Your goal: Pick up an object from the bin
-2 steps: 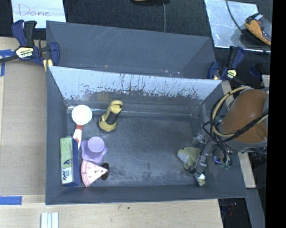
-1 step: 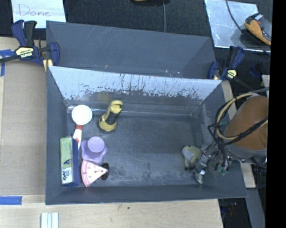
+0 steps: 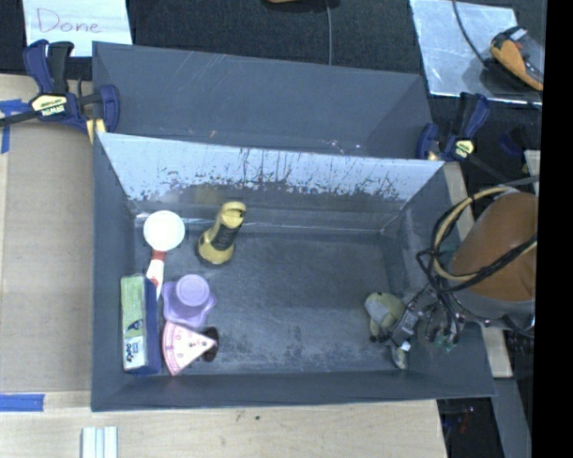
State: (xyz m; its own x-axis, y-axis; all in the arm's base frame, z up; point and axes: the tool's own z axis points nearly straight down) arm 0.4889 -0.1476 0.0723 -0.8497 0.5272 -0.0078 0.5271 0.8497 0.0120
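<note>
Against the grey bin wall (image 3: 414, 233), the gripper (image 3: 400, 338) sat low beside a small drab lump (image 3: 381, 309), likely to grab it; I could not tell whether its jaws were spread.

End effector (image 3: 402, 342) low, view's right (orange-covered wrist (image 3: 497, 245))

1 bottle (image 3: 221, 234), 1 cup (image 3: 189, 299), 1 box (image 3: 132, 323), 1 wedge (image 3: 185, 346), 1 brush (image 3: 163, 231)

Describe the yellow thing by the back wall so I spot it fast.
From the grey bin's back wall, drop to the floor left of centre. The yellow bottle-shaped piece lies there, right of a white disc. Unlike its white and purple neighbours, it is yellow.
</note>
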